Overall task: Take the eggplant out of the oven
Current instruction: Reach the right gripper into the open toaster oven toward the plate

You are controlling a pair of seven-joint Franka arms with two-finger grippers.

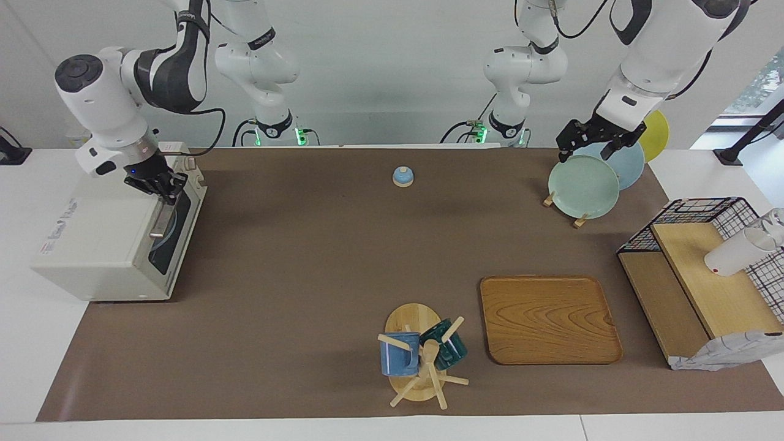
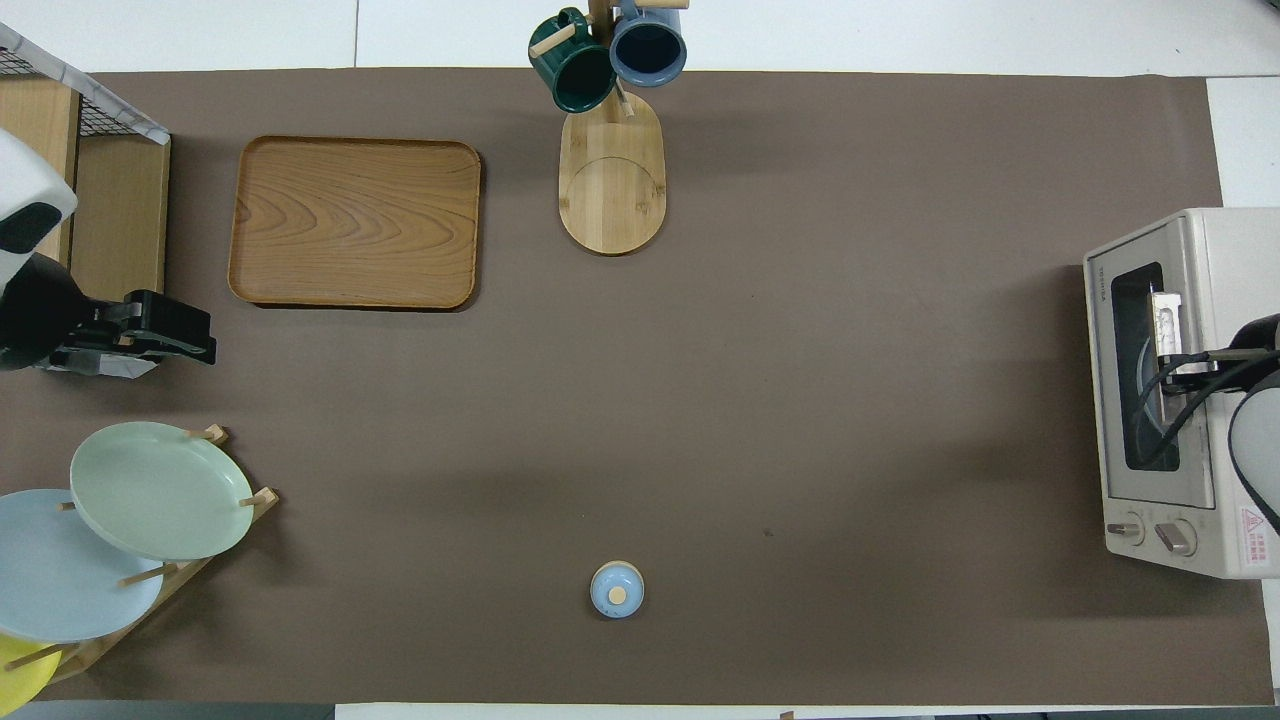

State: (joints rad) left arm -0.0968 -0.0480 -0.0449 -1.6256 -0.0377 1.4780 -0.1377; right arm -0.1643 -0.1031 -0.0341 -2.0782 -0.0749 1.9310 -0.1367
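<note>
Wooden mug tree (image 1: 422, 361), boxy cream oven (image 1: 116, 239)

Even, bright light falls from above on the table (image 1: 294, 257), and both views are sharp. Soft, short shadows lie beside the tray (image 1: 549, 318) and the oven (image 1: 116, 239).

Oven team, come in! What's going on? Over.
Right gripper at the oven door handle. Left gripper waits above the plates. Door shut, eggplant unseen.
</note>
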